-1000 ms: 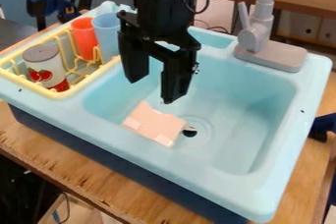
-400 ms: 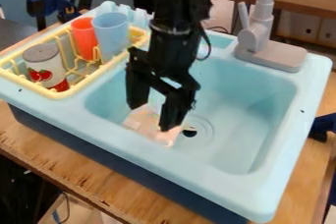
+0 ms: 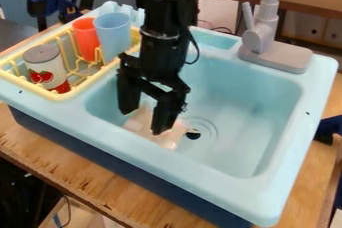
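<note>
Pink cloth (image 3: 171, 139) lay in the sink (image 3: 280, 187), beside the drain (image 3: 193, 135). My claw (image 3: 143, 122) hung over the cloth, open, gripping nothing. Sound handling, I judged, required both fingertips low and level around the cloth without scraping the sink.

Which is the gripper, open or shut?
Open: the gripper has its jaws well apart, with part of the pink piece showing between them.

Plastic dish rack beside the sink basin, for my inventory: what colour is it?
The dish rack is pale yellow, best seen in the camera view.
</note>
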{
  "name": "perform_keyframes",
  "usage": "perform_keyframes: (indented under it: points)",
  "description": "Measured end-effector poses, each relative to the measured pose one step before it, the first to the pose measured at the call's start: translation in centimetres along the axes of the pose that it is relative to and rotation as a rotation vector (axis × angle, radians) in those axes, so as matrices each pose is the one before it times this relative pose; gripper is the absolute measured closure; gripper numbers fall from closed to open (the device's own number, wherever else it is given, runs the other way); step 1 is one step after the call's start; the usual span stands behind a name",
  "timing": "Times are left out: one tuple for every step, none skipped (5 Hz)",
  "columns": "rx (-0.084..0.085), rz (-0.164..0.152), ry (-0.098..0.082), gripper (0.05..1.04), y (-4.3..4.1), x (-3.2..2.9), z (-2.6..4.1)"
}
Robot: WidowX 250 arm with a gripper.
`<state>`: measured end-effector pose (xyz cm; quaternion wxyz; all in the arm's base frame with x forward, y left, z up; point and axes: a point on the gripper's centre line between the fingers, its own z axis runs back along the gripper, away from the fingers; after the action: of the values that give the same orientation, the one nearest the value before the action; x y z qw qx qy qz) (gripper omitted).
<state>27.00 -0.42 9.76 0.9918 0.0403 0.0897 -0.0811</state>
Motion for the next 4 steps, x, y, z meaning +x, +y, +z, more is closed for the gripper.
perform_keyframes:
  points:
    - [-0.0183, -0.0031, -0.0068, 0.083, 0.073, 0.347, -0.361]
    - [-0.0344, -0.03, -0.0083, 0.083, -0.412, 0.486, -0.659]
    - [-0.0382, -0.023, -0.012, 0.083, -0.67, -0.067, -0.791]
    - [-0.0551, -0.0255, -0.0276, 0.083, -1.831, -0.446, -0.071]
